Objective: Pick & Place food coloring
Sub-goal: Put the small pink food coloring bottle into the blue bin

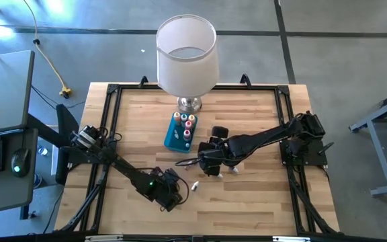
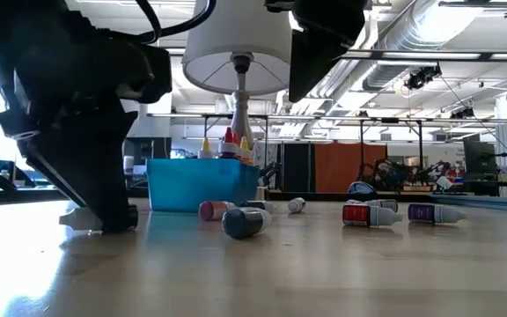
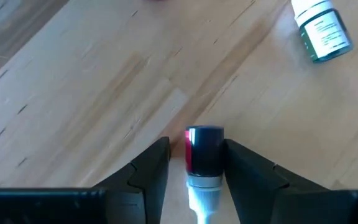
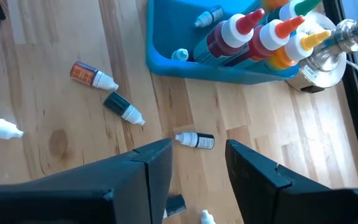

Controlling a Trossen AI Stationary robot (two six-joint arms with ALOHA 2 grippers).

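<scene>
My left gripper (image 3: 194, 163) low over front table (image 1: 247, 195), fingers apart, straddling red bottle (image 3: 204, 155); its long axis runs along fingers, cap toward wrist. My right gripper (image 4: 197, 163) open above loose bottles beside blue tray (image 4: 166, 59).

Low view, level across my table (image 2: 324, 273). One of my arms (image 2: 69, 114) filled the left of the picture, its dark gripper down at the wood. Blue tray (image 2: 202, 187) stood behind, upright bottles (image 2: 228, 143) poking above its rim, lamp (image 2: 238, 62) behind that. Before the tray, a dark vial (image 2: 243, 222) and a reddish one (image 2: 212, 210) lay on their sides. Farther right: a small pale-capped one (image 2: 297, 205), a red-labelled bottle (image 2: 365, 214), a purple-labelled one (image 2: 434, 213), all lying down.
</scene>
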